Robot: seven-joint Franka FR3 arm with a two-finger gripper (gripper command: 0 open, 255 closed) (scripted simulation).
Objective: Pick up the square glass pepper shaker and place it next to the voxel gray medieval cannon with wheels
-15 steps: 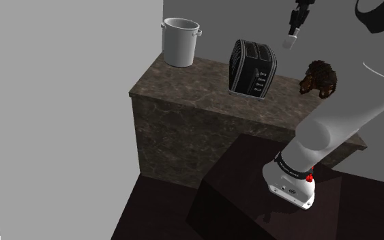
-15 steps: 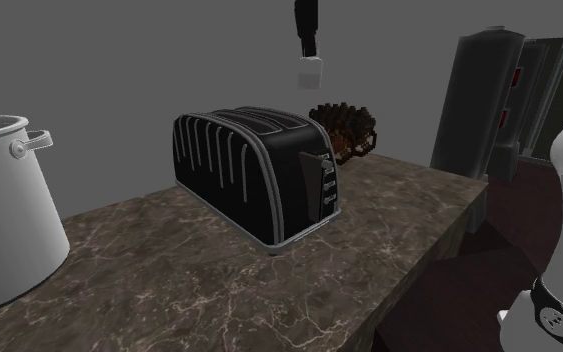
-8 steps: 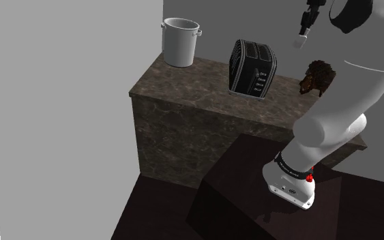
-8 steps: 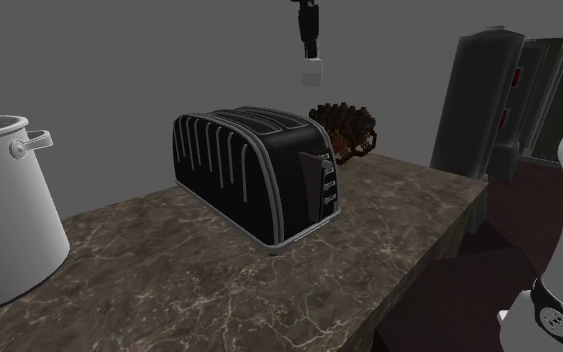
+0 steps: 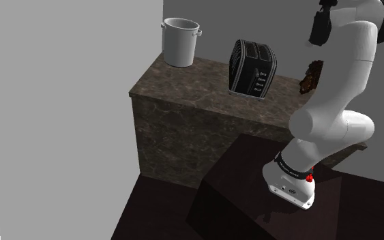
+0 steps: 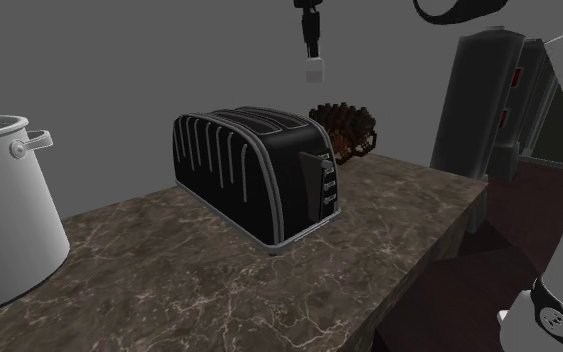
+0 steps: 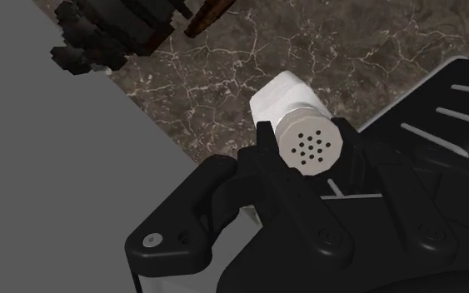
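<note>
Pincer (image 7: 307, 148) closed on the pepper shaker (image 7: 279, 91), fingers clasping its sides just under the perforated cap. Shaker hangs well clear of the counter (image 6: 219, 290), roughly above the bare strip between toaster (image 6: 254, 175) and cannon (image 6: 344, 130). Pick-up done. Left to do, by my reading: carry toward the cannon, lower beside it, release. Nothing set down yet.

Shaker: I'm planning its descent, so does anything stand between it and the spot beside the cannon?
Nothing visible does. Held in the gripper, the shaker hangs over bare counter between toaster and cannon.
</note>
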